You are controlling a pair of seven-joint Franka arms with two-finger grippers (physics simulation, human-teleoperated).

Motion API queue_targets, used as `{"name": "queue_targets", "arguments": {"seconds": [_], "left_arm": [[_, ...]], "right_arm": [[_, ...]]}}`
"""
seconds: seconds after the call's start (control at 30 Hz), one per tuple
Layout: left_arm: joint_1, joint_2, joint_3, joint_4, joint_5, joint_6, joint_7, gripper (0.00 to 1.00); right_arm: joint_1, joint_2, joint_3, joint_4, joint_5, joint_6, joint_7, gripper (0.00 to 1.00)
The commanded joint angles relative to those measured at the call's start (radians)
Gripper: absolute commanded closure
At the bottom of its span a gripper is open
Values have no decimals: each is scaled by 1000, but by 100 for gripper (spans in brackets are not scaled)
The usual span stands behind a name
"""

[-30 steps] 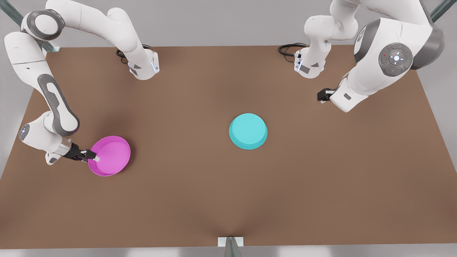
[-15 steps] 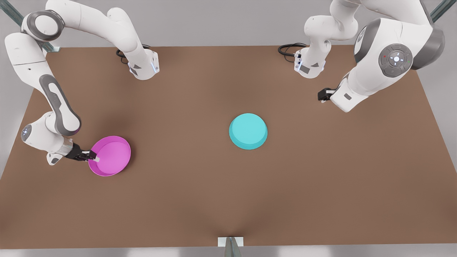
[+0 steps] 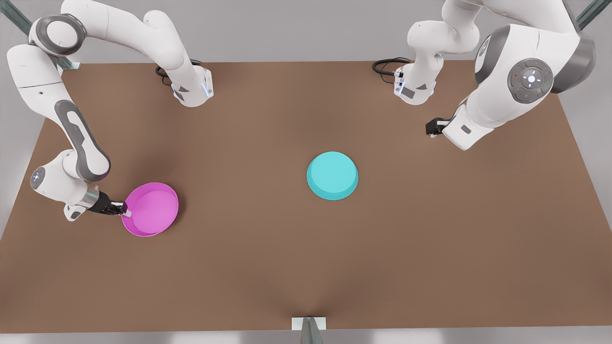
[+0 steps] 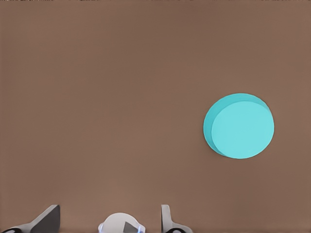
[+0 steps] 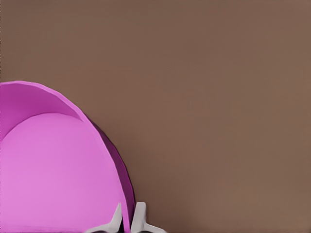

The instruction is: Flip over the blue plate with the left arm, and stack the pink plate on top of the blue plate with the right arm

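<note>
The blue plate (image 3: 332,175) lies near the table's middle with its flat lighter base facing up; the left wrist view has the blue plate (image 4: 239,126) far below. My left gripper (image 4: 107,224) hangs high over the table with its fingers wide apart and nothing between them; its arm (image 3: 502,95) is at the front view's right. At the front view's left, the pink plate (image 3: 152,209) faces inside-up. My right gripper (image 3: 125,209) is shut on its rim from the left. In the right wrist view the pink plate (image 5: 58,170) has its rim pinched by the right gripper (image 5: 129,222).
Both arm bases (image 3: 191,88) (image 3: 415,86) stand at the table's far edge with black cables beside them. A small metal bracket (image 3: 308,325) sits at the near edge. Bare brown table (image 3: 248,200) lies between the two plates.
The right gripper and the pink plate have shifted slightly toward the front view's right and a little up. The blue plate and left arm have stayed still.
</note>
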Motion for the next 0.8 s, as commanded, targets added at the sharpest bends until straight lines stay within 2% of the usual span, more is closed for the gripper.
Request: {"name": "queue_targets", "arguments": {"seconds": [0.0, 0.27, 0.5, 0.77], "left_arm": [[0, 0, -1, 0, 0, 0, 0, 0], [-8, -2, -1, -3, 6, -2, 0, 0], [1, -2, -5, -3, 6, -14, -2, 0], [-3, 0, -4, -3, 6, -14, -3, 0]], "right_arm": [[0, -1, -1, 0, -11, 0, 8, 79], [8, -7, -1, 3, -9, -17, 8, 79], [-3, -30, 16, 11, -3, -115, 22, 79], [-115, -34, 119, -1, 5, -227, 31, 79]]}}
